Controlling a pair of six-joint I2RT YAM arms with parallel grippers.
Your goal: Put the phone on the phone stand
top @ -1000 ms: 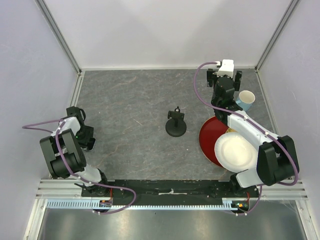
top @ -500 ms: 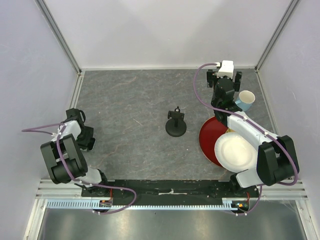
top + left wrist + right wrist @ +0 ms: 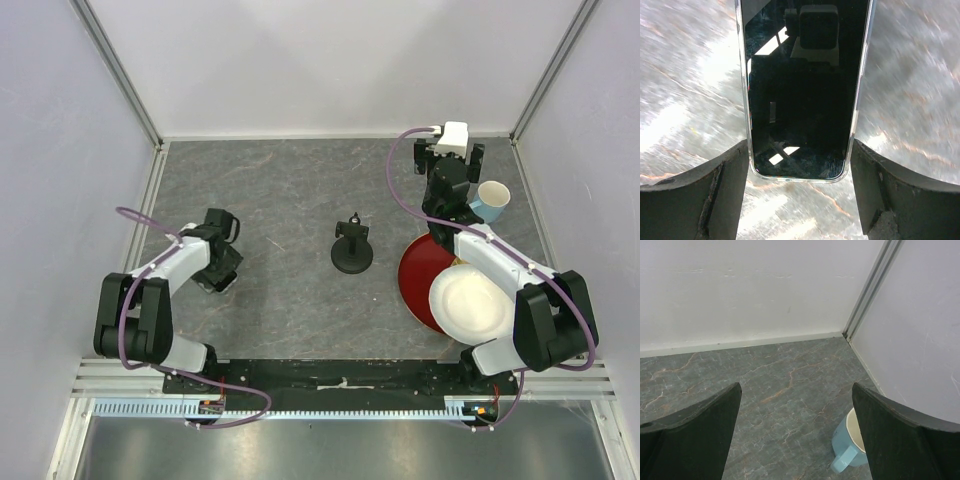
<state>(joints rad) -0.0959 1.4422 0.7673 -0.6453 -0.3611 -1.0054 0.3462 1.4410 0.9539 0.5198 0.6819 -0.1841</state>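
The phone (image 3: 800, 90), a glossy black slab with a clear rim, sits lengthwise between my left gripper's (image 3: 799, 150) fingers (image 3: 715, 190), which press on its two long edges near its lower end. From above, that left gripper (image 3: 217, 262) hovers over the left part of the table, well left of the phone stand (image 3: 352, 250). The stand is black, with a round base, and stands upright mid-table with nothing in its cradle. My right gripper (image 3: 452, 152) is at the back right, open and empty (image 3: 796, 390), facing the back wall.
A light blue cup (image 3: 491, 198) (image 3: 852, 445) stands at the back right beside the right gripper. A red plate (image 3: 418, 268) with a white plate (image 3: 468, 305) on top lies right of the stand, under the right arm. Walls close three sides.
The left arm has swung from the table's left edge out to the right, toward the middle, carrying the phone. The right arm has stayed put.
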